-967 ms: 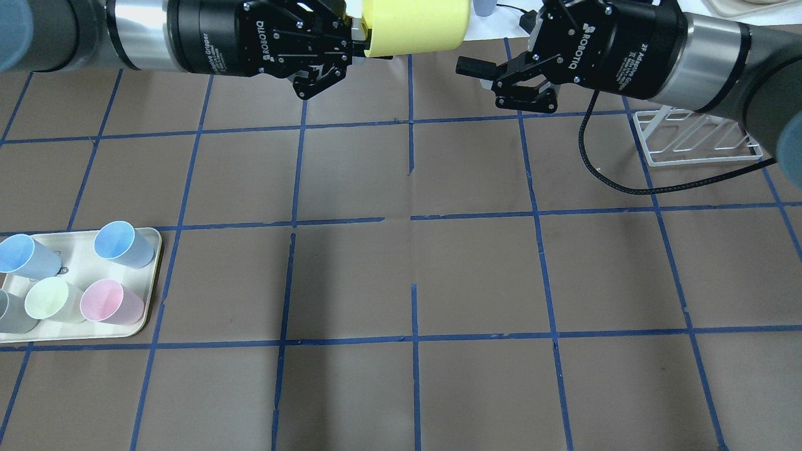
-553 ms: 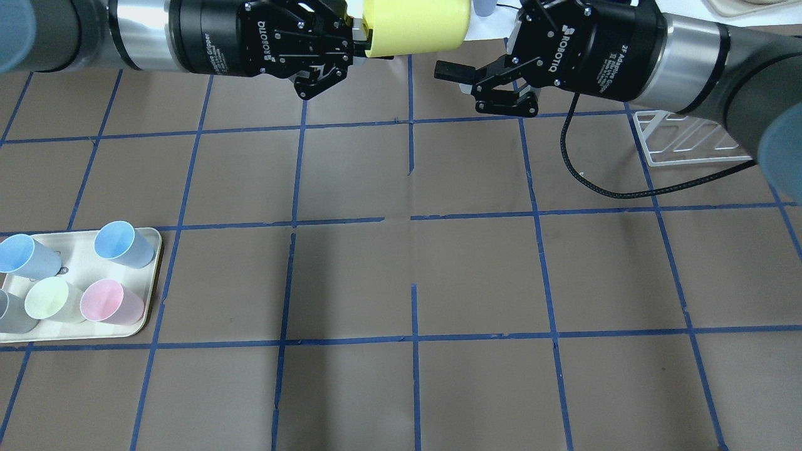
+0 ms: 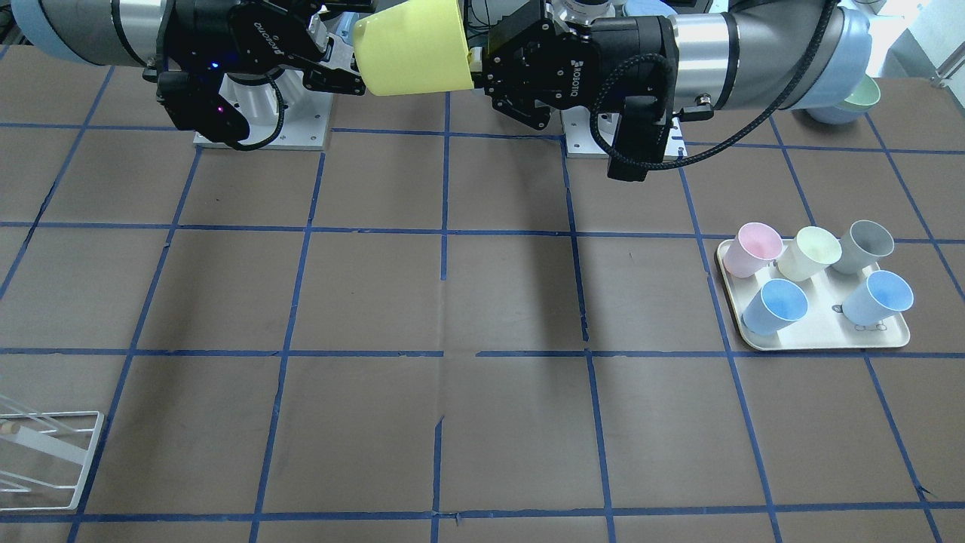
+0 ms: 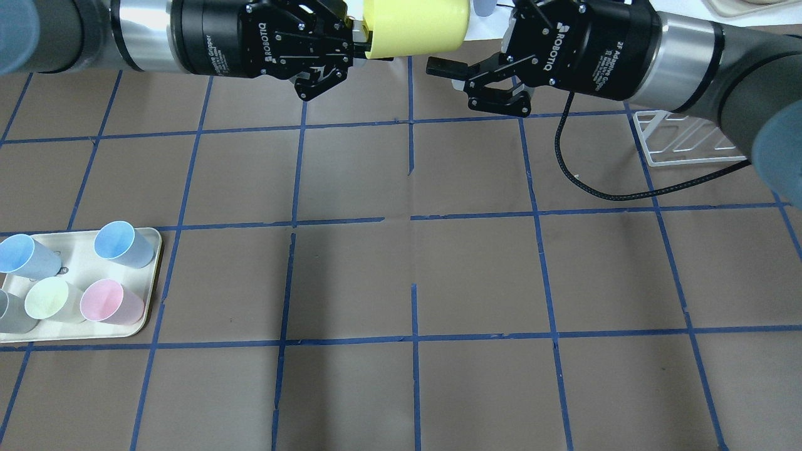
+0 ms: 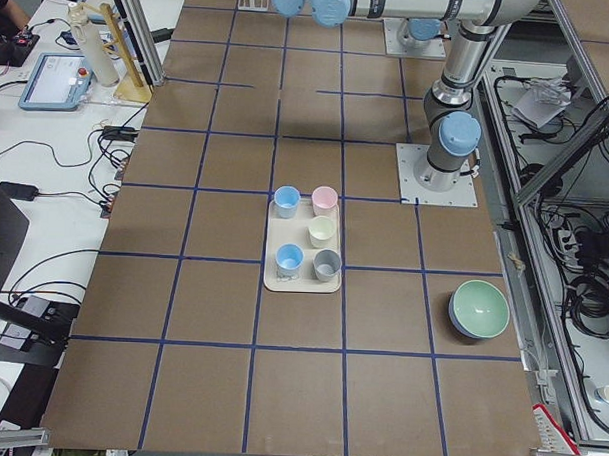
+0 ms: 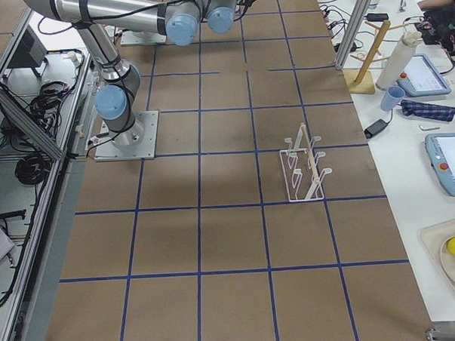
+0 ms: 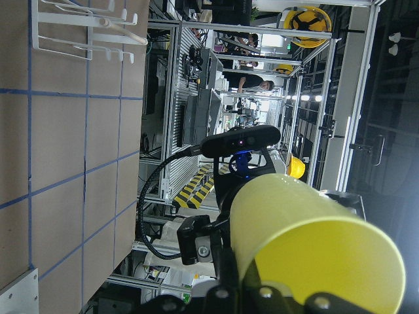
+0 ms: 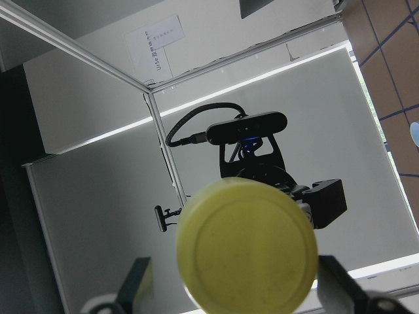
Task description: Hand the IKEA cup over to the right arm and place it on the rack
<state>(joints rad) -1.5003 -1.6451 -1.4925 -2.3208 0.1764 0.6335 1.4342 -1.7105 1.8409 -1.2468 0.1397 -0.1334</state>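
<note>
The right fingers [image 4: 442, 66] are spread wide and have moved in on the cup [image 4: 416, 28]. A second ago the lower fingertip was just at the cup's base end; now, seen from overhead, it reaches under that end. In the right wrist view the round yellow base sits between the two fingers with a gap on each side, so they straddle it without touching. The left fingers [image 4: 357, 49] stay clamped on the rim at the cup's wide end and have not shifted. The cup hangs where it did before, on its side in the air above the tabletop [image 4: 476, 269], between the two arms, with its base toward the right arm [image 4: 689, 50]. The black cable [image 4: 564, 163] looping down from that arm has swung along with it, and less of the rack [image 4: 677, 147] now shows past the arm. The rack stands bare on the tabletop at the robot's right, well apart from the cup. At the left side, the tray [image 4: 153, 282] and its five pastel cups [image 4: 116, 241] lie just as they did.
</note>
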